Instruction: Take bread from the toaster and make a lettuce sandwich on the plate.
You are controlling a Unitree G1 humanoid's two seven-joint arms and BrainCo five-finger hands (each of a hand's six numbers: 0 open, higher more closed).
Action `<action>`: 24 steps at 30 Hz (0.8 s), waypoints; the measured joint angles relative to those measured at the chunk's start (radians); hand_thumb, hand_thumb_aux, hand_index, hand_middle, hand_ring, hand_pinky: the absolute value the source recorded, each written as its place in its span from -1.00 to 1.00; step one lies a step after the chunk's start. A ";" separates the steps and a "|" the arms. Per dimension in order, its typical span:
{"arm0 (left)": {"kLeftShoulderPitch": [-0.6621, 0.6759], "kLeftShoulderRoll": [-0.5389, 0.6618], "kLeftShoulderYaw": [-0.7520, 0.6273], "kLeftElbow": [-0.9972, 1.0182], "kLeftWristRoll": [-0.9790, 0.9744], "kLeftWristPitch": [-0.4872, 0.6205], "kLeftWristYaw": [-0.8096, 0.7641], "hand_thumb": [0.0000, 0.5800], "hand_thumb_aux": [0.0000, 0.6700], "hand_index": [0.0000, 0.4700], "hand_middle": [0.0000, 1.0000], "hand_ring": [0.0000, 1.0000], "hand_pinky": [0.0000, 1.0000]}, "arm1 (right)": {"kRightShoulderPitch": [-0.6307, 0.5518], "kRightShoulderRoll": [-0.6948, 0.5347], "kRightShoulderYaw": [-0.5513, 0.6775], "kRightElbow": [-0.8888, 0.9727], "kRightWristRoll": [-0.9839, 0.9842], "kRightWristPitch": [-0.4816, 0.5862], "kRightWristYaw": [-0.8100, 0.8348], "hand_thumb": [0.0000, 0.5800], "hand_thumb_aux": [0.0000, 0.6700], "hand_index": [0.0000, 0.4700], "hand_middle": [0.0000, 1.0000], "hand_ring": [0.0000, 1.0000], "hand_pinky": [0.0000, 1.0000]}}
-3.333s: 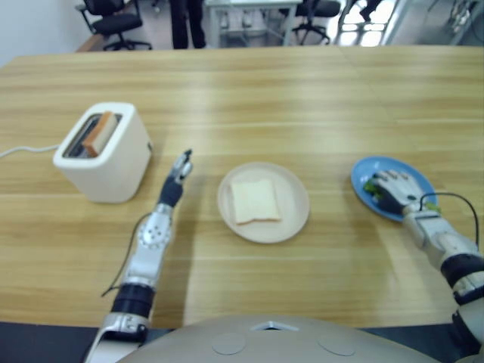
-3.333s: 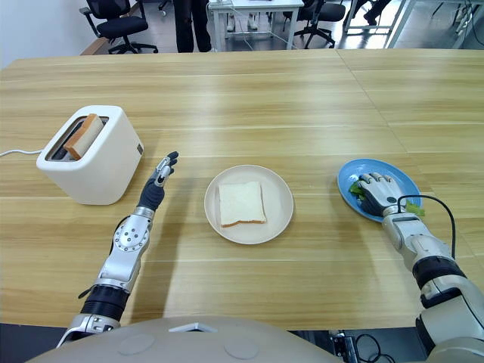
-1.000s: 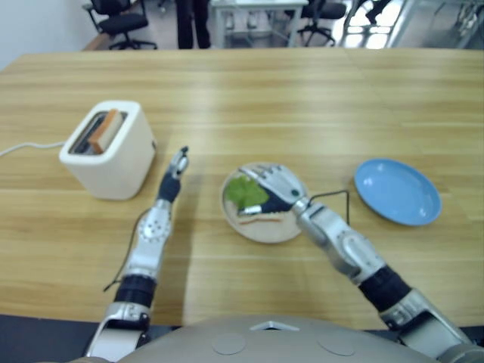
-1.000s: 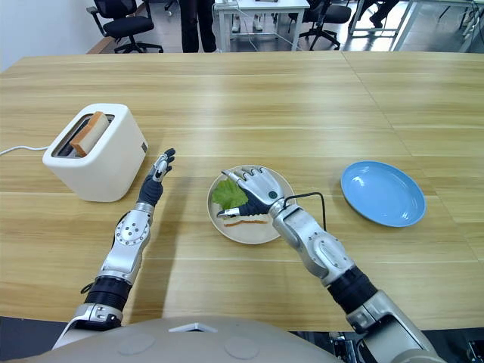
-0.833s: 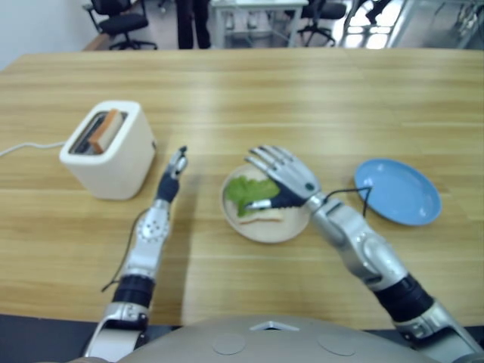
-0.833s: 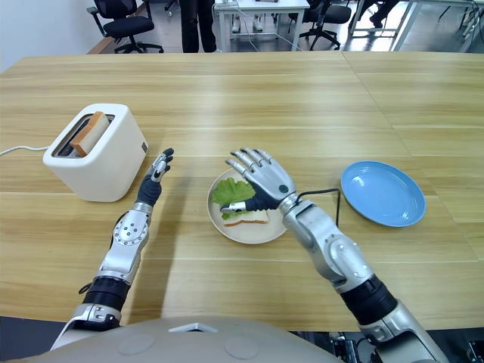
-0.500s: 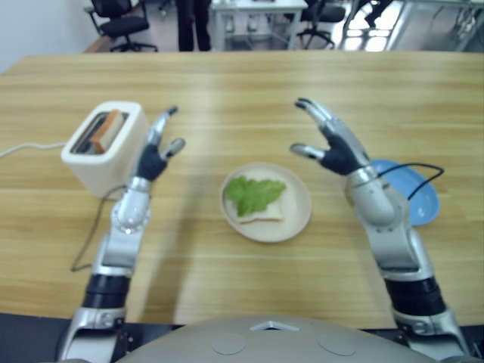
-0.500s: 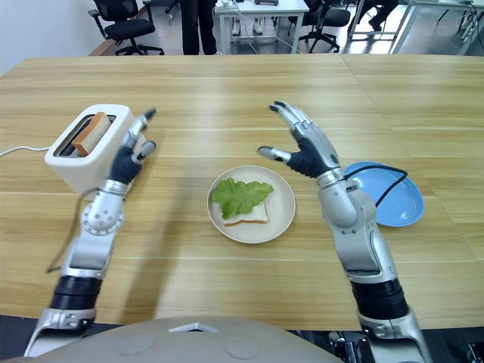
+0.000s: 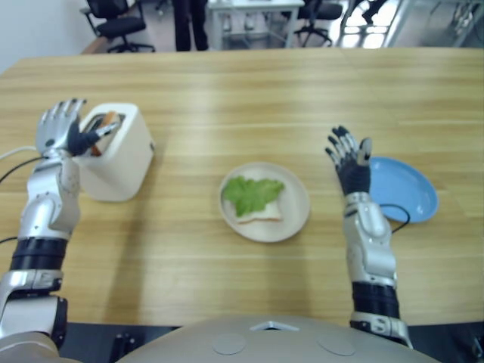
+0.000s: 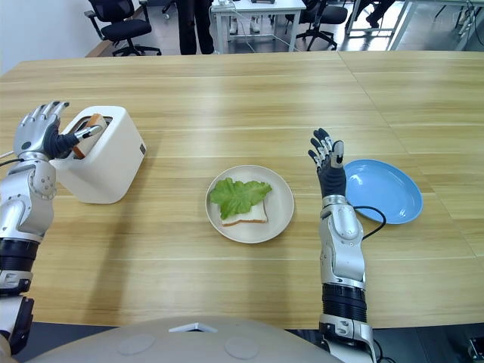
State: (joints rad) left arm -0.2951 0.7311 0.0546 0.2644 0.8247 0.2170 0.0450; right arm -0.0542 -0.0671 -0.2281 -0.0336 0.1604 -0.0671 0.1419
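A white toaster stands at the left with a brown slice of bread sticking up from its slot. My left hand hovers over the toaster's left side, fingers spread, thumb close to the slice; it holds nothing. On the beige plate at the centre lies a white bread slice with a green lettuce leaf on top. My right hand is raised and open, between the plate and a blue plate.
The toaster's white cord runs off the left edge. The blue plate at the right holds nothing. Office chairs and a desk stand beyond the table's far edge. Bare wood lies in front of and behind the plate.
My right hand laid the lettuce on the bread, let go and drew back to the right beside the blue plate. My left hand rose higher and moved over the toaster.
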 measured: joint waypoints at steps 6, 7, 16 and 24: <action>-0.002 0.000 -0.031 0.052 -0.006 0.021 -0.001 -1.00 -1.00 -1.00 -1.00 -1.00 -1.00 | 0.005 -0.015 0.004 0.021 -0.014 -0.022 -0.009 -1.00 -1.00 -1.00 -1.00 -1.00 -1.00; -0.002 0.000 -0.034 0.055 -0.008 0.023 -0.001 -1.00 -1.00 -1.00 -1.00 -1.00 -1.00 | 0.006 -0.015 0.007 0.024 -0.016 -0.027 -0.011 -1.00 -1.00 -1.00 -1.00 -1.00 -1.00; -0.014 0.000 -0.034 0.060 -0.077 0.009 0.038 1.00 1.00 0.96 1.00 1.00 1.00 | 0.008 -0.037 0.030 0.027 -0.033 -0.041 -0.022 -1.00 -1.00 -1.00 -1.00 -1.00 -1.00; -0.013 -0.004 -0.033 0.030 -0.125 -0.028 0.082 1.00 1.00 0.96 1.00 1.00 1.00 | 0.012 -0.057 0.032 0.035 -0.034 -0.046 -0.027 -1.00 -1.00 -1.00 -1.00 -1.00 -1.00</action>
State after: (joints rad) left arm -0.3081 0.7267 0.0215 0.2943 0.6997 0.1893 0.1273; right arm -0.0418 -0.1239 -0.1964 0.0018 0.1267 -0.1133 0.1149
